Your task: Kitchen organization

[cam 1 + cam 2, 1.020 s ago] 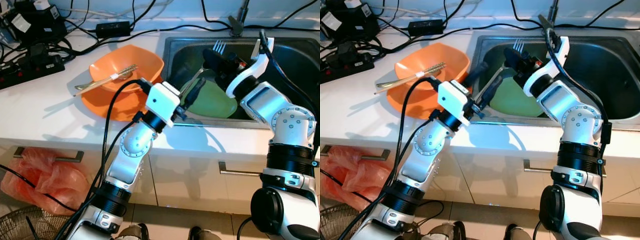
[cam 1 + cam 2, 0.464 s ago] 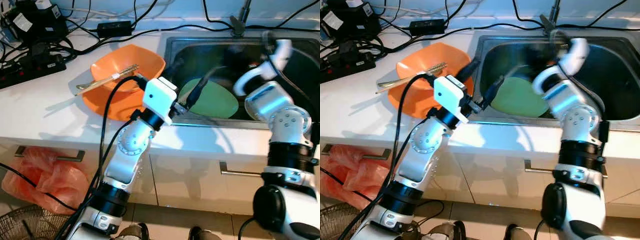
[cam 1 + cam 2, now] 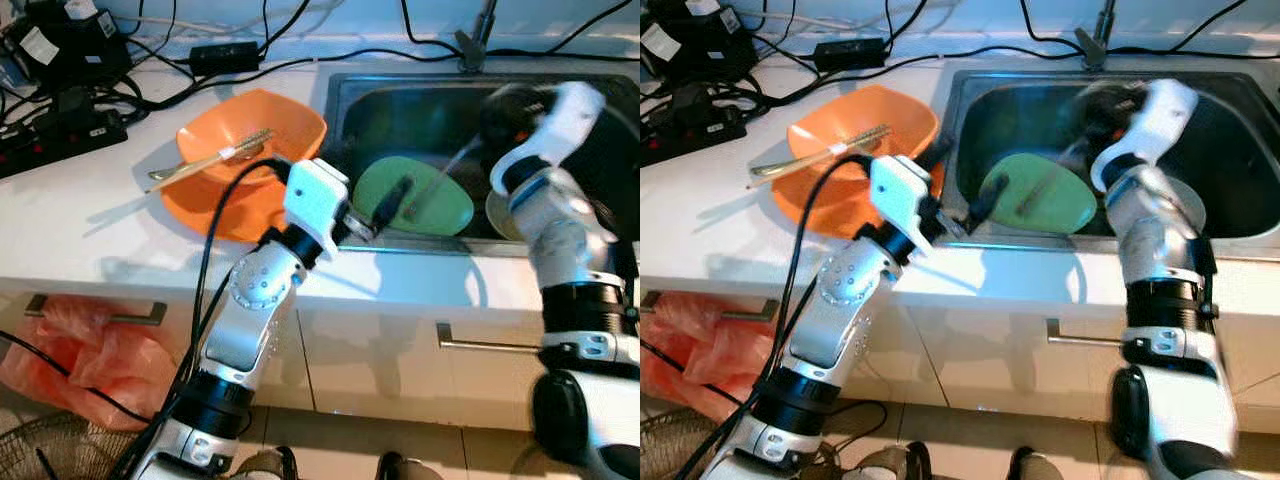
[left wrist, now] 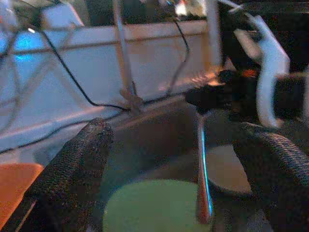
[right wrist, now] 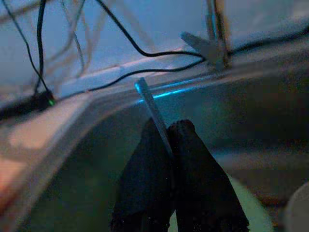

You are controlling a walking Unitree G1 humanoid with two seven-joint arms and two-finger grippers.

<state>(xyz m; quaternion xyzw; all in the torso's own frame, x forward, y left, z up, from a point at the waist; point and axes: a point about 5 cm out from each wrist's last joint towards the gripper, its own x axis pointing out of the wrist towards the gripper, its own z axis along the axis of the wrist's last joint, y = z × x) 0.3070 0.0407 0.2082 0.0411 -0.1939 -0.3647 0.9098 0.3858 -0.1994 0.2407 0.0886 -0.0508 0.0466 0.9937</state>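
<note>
The right gripper (image 5: pixel 169 145) is up over the steel sink (image 3: pixel 350 95), its two black fingers clamped on a metal fork (image 4: pixel 203 159) near its tines. The fork hangs below the fingertips with its far end down toward the green plate (image 3: pixel 440 200), which lies flat on the sink floor. Holding the fork near its tines keeps it clear of the plate, and I judge it is being lowered into the sink.

The left gripper (image 4: pixel 169 179) reaches over the sink's front rim, its fingers spread wide apart and empty, with the green plate just beyond and between them. That looks like readiness to steady or take the plate.

Beside the left arm, on the white counter (image 3: pixel 90 220), an orange bowl (image 3: pixel 290 120) holds chopsticks (image 3: pixel 210 160).
</note>
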